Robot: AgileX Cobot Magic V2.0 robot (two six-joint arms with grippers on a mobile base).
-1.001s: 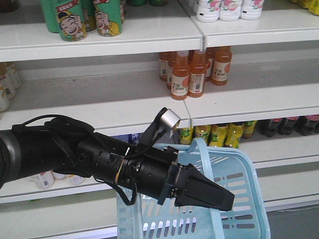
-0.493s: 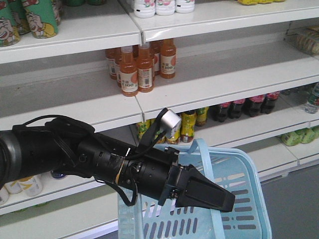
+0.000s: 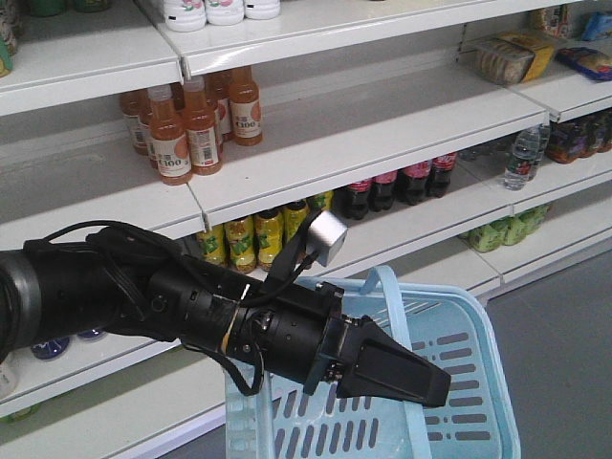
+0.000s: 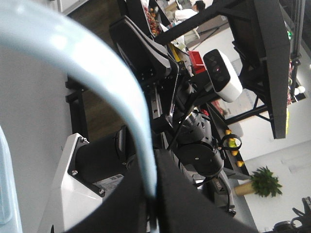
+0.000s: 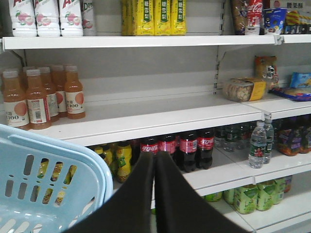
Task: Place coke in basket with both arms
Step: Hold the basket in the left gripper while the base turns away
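While left hand [image 3: 426,383] pinches basket [image 3: 475,320] handle, hold it level. Right hand [image 5: 155,162], closed empty, must widen for coke [image 5: 253,17] at one o'clock.

The front view looked over an arm [image 3: 143,296] at shelves [image 3: 363,153] and basket [image 3: 449,320]; the right wrist shared both. The left wrist faced backward.

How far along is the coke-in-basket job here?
Done: the left gripper is clamped on the basket handle. In hand: the right gripper, shut and empty, points at the shelving. Left: the coke sits high on it, ungrasped, not in the basket.
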